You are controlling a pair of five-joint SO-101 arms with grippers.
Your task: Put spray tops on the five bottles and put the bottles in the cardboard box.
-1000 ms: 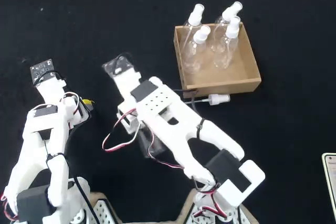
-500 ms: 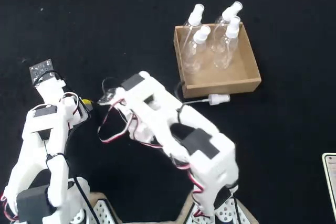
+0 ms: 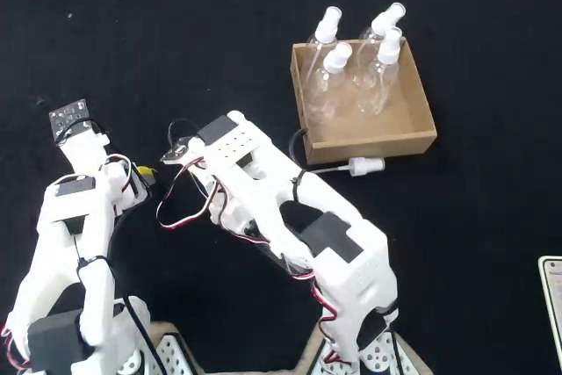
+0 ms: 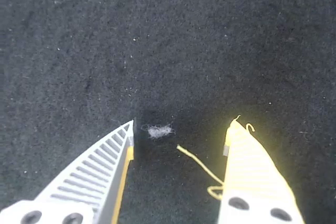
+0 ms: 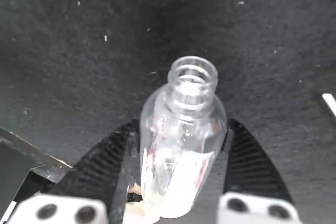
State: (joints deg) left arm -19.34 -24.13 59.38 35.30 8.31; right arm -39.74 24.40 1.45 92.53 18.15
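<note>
The right gripper (image 5: 184,127) is clamped on a clear bottle (image 5: 181,156) with no cap, its ribbed, threaded neck open above the black table (image 5: 79,35). The left gripper (image 4: 181,124) stands open over the table. 4 clear bottles (image 3: 327,85) with white spray tops (image 3: 336,57) sit in the box (image 3: 369,142), and 1 loose top (image 3: 365,165) lies just beside its near wall.

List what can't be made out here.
- Base of the held bottle: right wrist view, hidden inside the right gripper and cut off by the edge.
- Whether the tops on the four bottles in the box are screwed tight: high view, too small.
- Flat thing: high view, cut off by the frame.
- White sliver: right wrist view, cut off by the edge.
</note>
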